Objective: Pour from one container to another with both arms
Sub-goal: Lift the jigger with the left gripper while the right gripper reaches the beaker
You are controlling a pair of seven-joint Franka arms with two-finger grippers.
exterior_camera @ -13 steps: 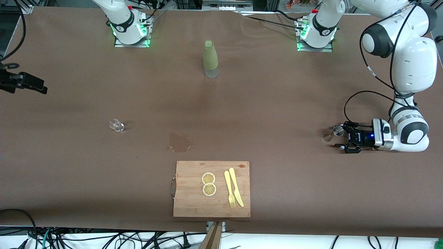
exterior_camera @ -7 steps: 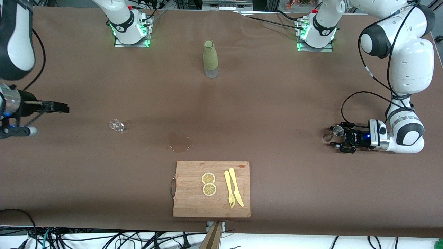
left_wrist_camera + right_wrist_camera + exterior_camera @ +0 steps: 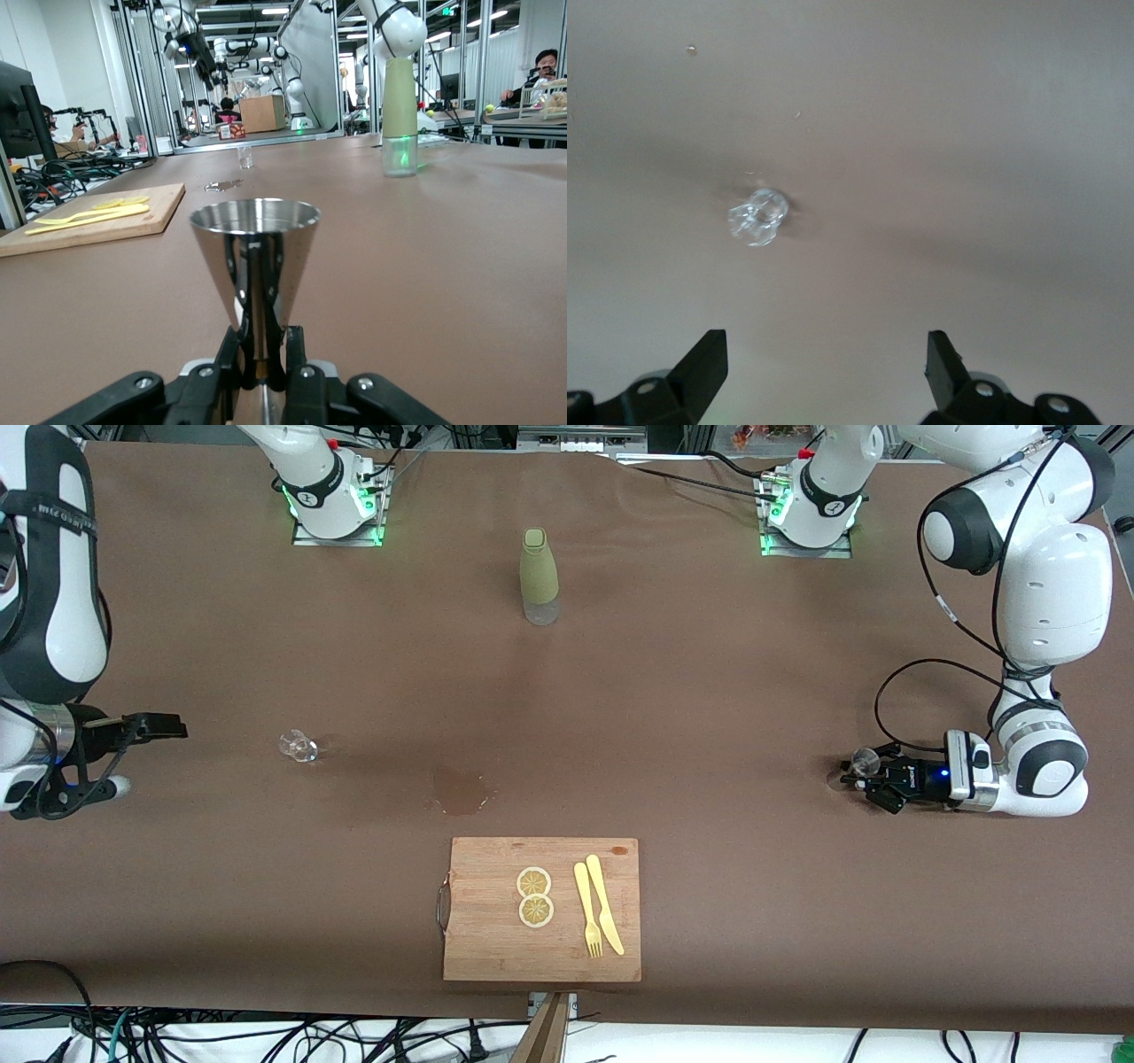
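In the front view, the left gripper (image 3: pixel 873 779) at the right edge is closing on a steel jigger (image 3: pixel 864 760), while the right gripper (image 3: pixel 133 753) is hovering at the left edge, short of the small glass (image 3: pixel 298 746). The left wrist view is showing the fingers (image 3: pixel 232 363) clamping the jigger's (image 3: pixel 255 257) narrow waist, seemingly upright. In the right wrist view, the spread, empty fingers (image 3: pixel 709 359) are framing the glass (image 3: pixel 757 215) in the upper left, so I'd judge pouring hasn't begun.

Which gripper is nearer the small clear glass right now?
Right. The right gripper hangs open toward the right arm's end of the table from the clear glass; the left gripper is shut on the metal jigger at the left arm's end.
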